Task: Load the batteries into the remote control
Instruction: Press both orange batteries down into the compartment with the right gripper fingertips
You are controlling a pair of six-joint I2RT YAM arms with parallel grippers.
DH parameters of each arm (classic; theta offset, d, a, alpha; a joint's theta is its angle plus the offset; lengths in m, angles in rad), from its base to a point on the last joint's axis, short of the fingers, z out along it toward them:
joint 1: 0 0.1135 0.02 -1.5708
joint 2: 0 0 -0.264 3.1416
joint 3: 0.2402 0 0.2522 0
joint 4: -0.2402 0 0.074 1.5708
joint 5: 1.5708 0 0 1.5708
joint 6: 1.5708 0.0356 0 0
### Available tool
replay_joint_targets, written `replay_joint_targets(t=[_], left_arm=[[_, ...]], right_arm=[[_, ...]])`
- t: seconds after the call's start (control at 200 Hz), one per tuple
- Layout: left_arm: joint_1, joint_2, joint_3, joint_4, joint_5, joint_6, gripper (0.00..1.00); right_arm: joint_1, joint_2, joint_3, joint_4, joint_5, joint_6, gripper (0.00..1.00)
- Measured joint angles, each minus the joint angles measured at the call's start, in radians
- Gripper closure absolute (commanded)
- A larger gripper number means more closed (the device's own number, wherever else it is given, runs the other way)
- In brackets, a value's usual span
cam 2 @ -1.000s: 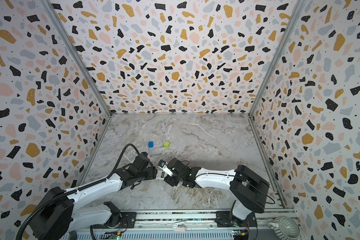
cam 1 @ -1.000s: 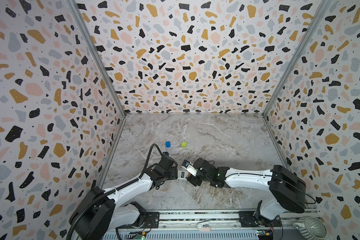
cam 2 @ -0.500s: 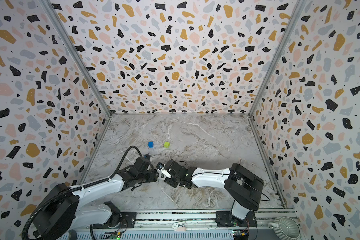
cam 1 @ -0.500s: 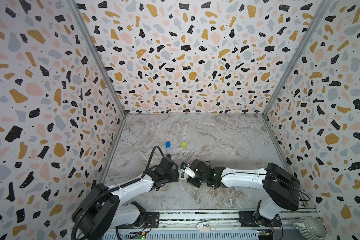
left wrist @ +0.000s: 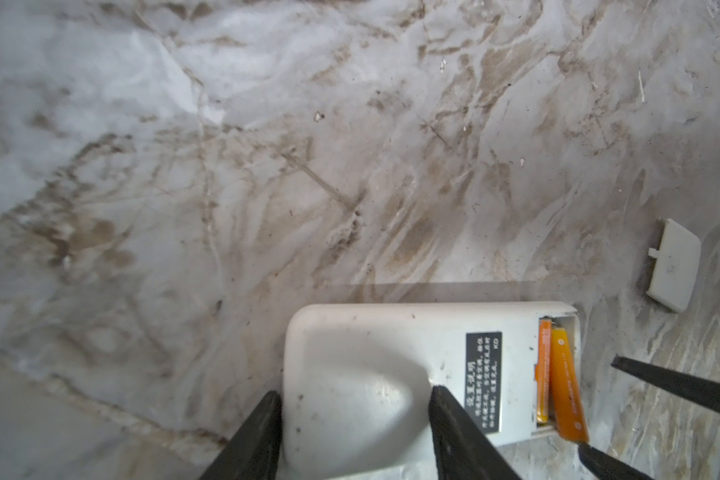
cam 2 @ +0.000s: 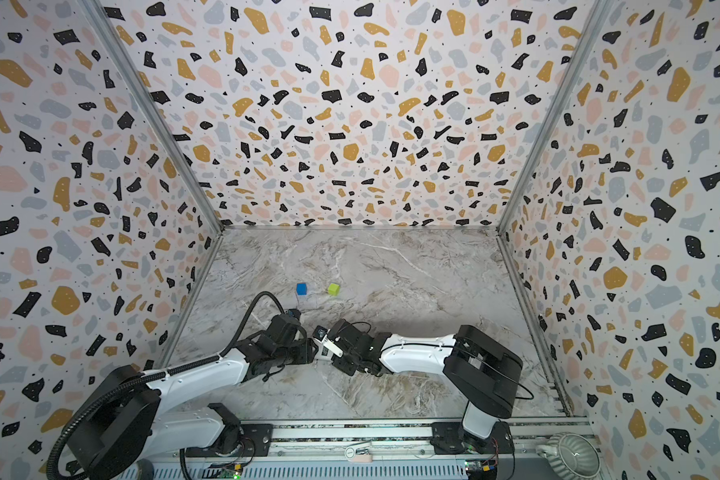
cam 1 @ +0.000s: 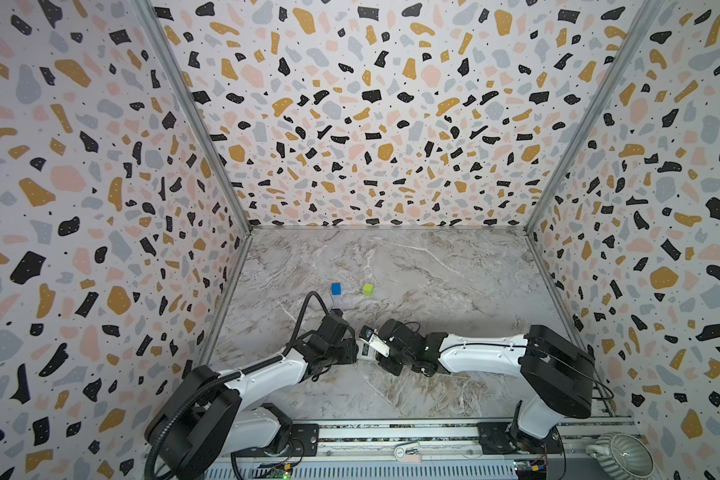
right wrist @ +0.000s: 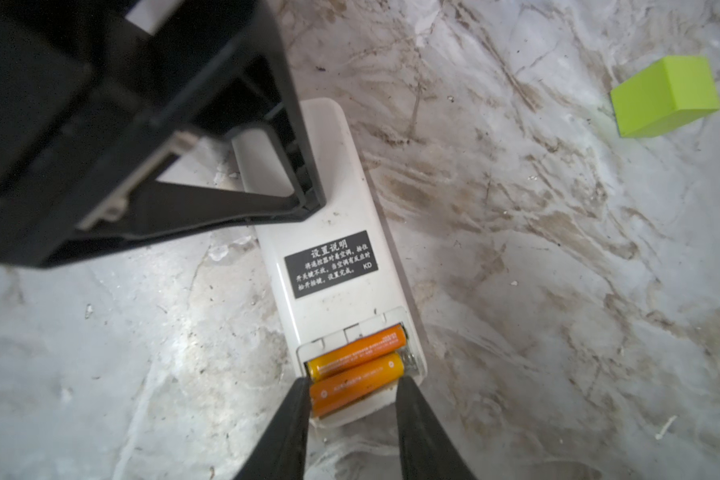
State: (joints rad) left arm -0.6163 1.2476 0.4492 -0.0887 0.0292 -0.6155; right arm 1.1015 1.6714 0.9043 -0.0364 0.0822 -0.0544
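The remote control [right wrist: 333,232] lies white back up on the marble floor, its battery bay uncovered. One orange battery [right wrist: 358,343] sits in the bay. The other battery [right wrist: 356,384] lies tilted at the bay's outer edge, one end poking past the remote's side [left wrist: 566,382]. My left gripper [left wrist: 354,392] is closing on the remote's body, a finger on each side. My right gripper [right wrist: 354,380] straddles the remote's bay end with narrowed jaws. One of its fingers [right wrist: 300,399] touches the tilted battery's end. In both top views the two grippers [cam 1: 352,351] [cam 2: 329,347] meet over the remote [cam 1: 365,356].
The loose white battery cover [left wrist: 674,266] lies on the floor just beyond the remote's bay end. A green cube [cam 1: 367,289] [right wrist: 666,95] and a blue cube [cam 1: 336,288] sit farther back. Patterned walls enclose the floor on three sides.
The right gripper's jaws have narrowed around the remote's bay end. The left gripper has come down over the remote.
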Motion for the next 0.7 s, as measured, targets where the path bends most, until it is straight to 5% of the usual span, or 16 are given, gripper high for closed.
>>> replay_joint_targets(t=[0.696], left_arm=[[0.002, 0.011, 0.000, 0.024, -0.002, 0.002, 0.46]], right_arm=[[0.011, 0.018, 0.001, -0.016, -0.019, -0.008, 0.89]])
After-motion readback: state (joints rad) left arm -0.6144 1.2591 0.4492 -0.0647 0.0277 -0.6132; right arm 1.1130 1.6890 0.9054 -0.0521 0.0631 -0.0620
